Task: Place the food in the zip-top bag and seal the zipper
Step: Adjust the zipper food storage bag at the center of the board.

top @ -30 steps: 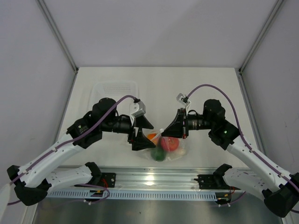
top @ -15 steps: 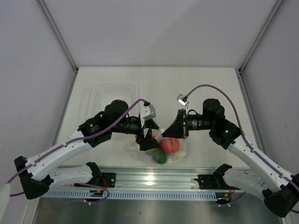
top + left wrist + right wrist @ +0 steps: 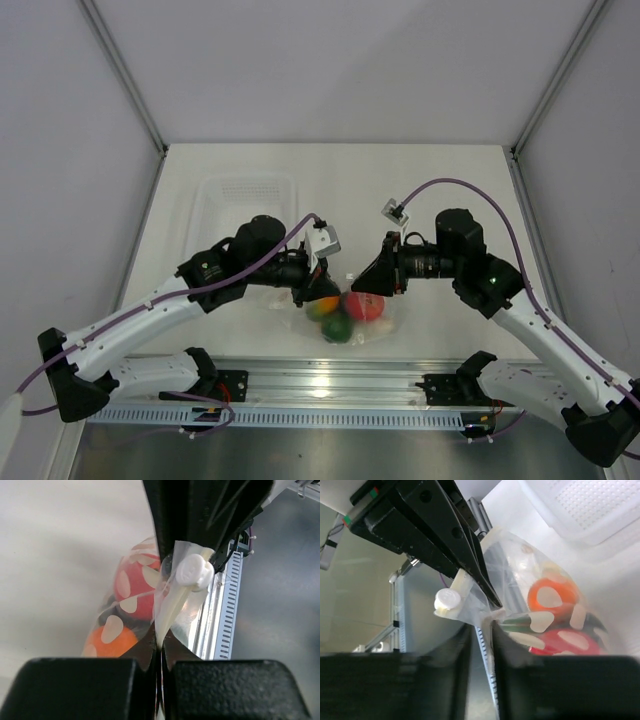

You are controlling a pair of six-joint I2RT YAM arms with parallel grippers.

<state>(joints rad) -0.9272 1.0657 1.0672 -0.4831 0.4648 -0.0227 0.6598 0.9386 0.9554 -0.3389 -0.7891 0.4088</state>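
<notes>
The transparent zip-top bag (image 3: pixel 362 318) hangs just above the table's near edge between both grippers. Inside it show pieces of the food: a red one (image 3: pixel 365 306), a green one (image 3: pixel 338 328) and an orange one (image 3: pixel 322 306). My left gripper (image 3: pixel 320 292) (image 3: pixel 160 652) is shut on the bag's top edge, pinching the whitish zipper strip (image 3: pixel 172 610) just below its white slider (image 3: pixel 194 573). My right gripper (image 3: pixel 358 286) (image 3: pixel 481 627) faces it from the right. Its jaws stand slightly apart, and the bag's edge (image 3: pixel 495 614) runs between them.
A white perforated tray (image 3: pixel 245 195) (image 3: pixel 590 505) lies at the back left of the table. The metal rail (image 3: pixel 320 385) with the arm bases runs along the near edge, right under the bag.
My left gripper moved right to the bag and shut on its top edge. My right gripper, shut on the bag before, has parted its jaws.
</notes>
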